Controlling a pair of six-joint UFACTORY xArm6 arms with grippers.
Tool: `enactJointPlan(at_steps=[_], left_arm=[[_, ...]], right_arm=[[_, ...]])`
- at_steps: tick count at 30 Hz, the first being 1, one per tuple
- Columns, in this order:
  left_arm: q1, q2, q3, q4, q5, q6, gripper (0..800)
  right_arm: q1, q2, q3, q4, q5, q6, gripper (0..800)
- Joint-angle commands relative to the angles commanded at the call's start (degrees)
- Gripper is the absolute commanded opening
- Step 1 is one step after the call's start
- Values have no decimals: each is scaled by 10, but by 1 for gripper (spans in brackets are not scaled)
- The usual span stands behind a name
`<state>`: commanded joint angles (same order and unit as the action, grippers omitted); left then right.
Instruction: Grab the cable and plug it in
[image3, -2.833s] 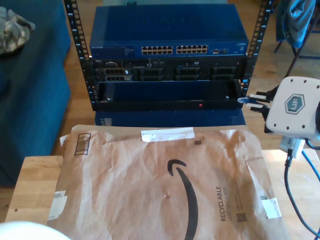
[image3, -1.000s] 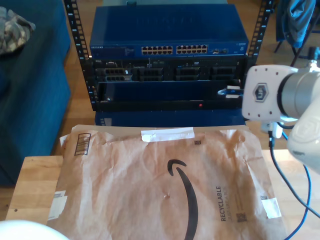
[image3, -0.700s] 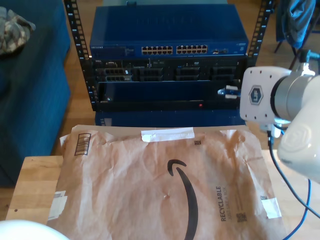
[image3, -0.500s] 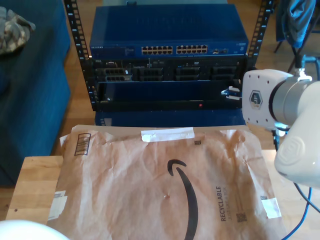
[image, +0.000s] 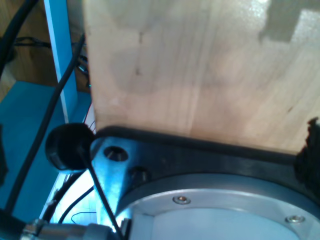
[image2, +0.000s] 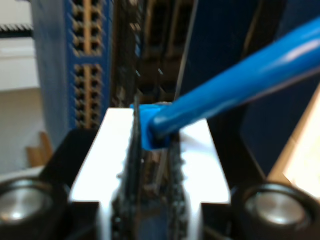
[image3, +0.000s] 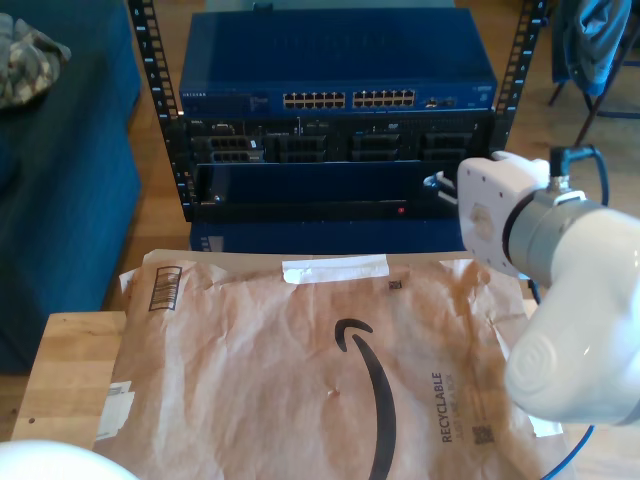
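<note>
Wooden table (image3: 70, 360) is seen at the bottom of the exterior view, mostly covered by a brown paper mailer (image3: 330, 360) with a black printed arrow and white tape strips. Behind it a rack (image3: 150, 100) is mounted with a blue network switch (image3: 330, 70), two port rows across its face, and dark server units (image3: 330, 145) below. Blue upholstery (image3: 60, 200) is seen at the exterior view's left.

A white arm (image3: 560, 290) is seen at the exterior view's right, its head turned toward the rack front, level with the dark units.

In the second wrist view the cable (image2: 235, 80), bright blue, is pinched at its boot between the pads of my second gripper (image2: 150, 150). Jaws are nearly closed on it, only the boot's width apart. The cable trails off away from the fingers. The plug tip itself is too blurred to be made out. Switch ports (image2: 82, 60) are seen off to the left of the fingertips, still some way away.

In the first wrist view a wood surface (image: 200, 70), black cables (image: 45, 120) and a metal flange (image: 200, 210) are seen. How far the jaws of my first gripper are apart cannot be told.
</note>
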<state>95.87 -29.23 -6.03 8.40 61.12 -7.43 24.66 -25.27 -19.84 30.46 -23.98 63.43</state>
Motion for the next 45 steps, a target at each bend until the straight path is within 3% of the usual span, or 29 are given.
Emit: enactJointPlan(at_steps=[19, 25, 34, 45], left_arm=[[0, 0, 0, 0, 0, 0, 800], [0, 0, 0, 0, 0, 0, 800], [0, 0, 0, 0, 0, 0, 800], [0, 0, 0, 0, 0, 0, 800]], right_arm=[[13, 41, -14, -1, -65, 64, 1], [44, 127, -33, -2, -174, 111, 1], [57, 233, -47, -3, -330, 113, 1], [50, 394, -164, 1, -436, 112, 1]])
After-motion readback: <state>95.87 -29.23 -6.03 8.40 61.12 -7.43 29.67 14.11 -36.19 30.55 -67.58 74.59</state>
